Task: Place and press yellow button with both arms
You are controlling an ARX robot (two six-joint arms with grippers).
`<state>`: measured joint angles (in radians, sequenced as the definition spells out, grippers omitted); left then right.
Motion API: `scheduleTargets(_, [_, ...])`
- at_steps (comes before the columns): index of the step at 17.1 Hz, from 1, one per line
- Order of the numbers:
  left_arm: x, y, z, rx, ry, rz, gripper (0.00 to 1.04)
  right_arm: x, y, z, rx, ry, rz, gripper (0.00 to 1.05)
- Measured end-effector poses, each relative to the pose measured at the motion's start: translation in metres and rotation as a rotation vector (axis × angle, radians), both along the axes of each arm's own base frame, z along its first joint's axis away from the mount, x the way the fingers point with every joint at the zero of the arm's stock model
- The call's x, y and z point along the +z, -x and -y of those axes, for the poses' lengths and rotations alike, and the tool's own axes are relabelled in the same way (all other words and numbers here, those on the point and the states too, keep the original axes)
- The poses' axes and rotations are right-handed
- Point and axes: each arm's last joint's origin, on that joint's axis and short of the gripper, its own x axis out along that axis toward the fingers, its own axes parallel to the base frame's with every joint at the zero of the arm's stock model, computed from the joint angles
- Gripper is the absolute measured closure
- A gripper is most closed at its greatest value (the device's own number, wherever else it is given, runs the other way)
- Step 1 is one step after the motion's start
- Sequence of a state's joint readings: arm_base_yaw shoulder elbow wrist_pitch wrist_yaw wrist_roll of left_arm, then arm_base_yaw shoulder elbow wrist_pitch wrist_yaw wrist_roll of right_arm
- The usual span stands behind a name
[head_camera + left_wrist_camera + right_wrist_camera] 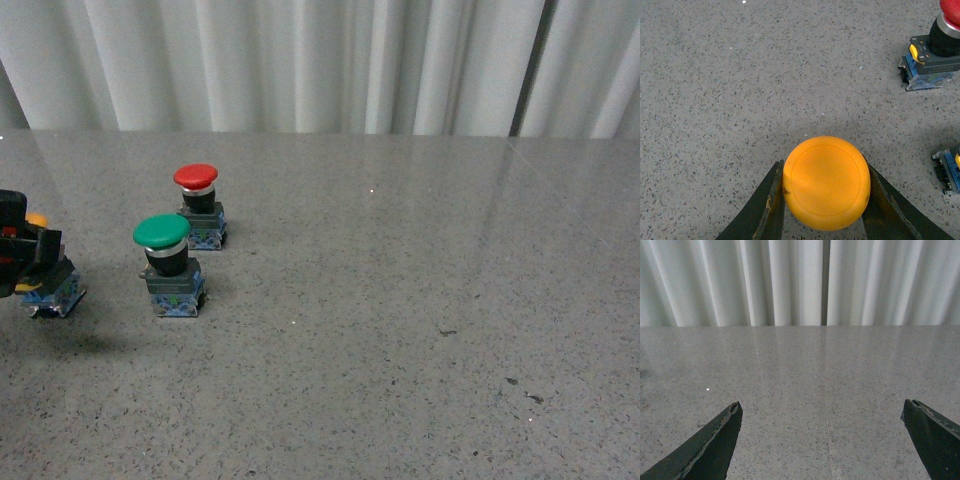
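Grey speckled counter (pixel 400 330) is stretching before us; at its far left, beside the green button (pixel 165 255), our left gripper (pixel 825 172) is pinching the yellow button (pixel 826 190) by its cap between its jaws, while our right gripper (pixel 822 404) is holding its jaws wide apart, gripping nothing.

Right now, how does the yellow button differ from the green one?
The yellow button has a yellow cap; the green button a green one. The yellow one sits between the left gripper's fingers; the green one stands free on the table. Both have a round cap on a blue-grey base.
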<state>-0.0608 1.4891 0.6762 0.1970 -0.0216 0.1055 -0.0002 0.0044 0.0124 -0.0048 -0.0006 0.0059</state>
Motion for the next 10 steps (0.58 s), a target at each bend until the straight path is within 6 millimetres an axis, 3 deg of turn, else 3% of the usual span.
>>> scheduleTargets(1, [0.010,0.006,-0.001,0.006,0.000,0.014,0.67,0.000,0.000,0.000,0.000,0.000,0.000,0.07])
scheduleTargets(2, [0.061,0.022,0.026,-0.070,0.067,0.132,0.68,0.000,0.000,0.000,0.000,0.000,0.000,0.07])
scheduleTargets(3, [0.119,0.023,0.079,-0.188,0.128,0.301,0.68,0.000,0.000,0.000,0.000,0.000,0.000,0.07])
scheduleTargets(4, [0.120,0.013,0.108,-0.238,0.146,0.286,0.68,0.000,0.000,0.000,0.000,0.000,0.000,0.07])
scheduleTargets(5, [0.111,0.004,0.120,-0.240,0.140,0.256,0.68,0.000,0.000,0.000,0.000,0.000,0.000,0.07])
scheduleTargets(10, [0.072,-0.018,0.153,-0.255,0.157,0.138,0.68,0.000,0.000,0.000,0.000,0.000,0.000,0.07])
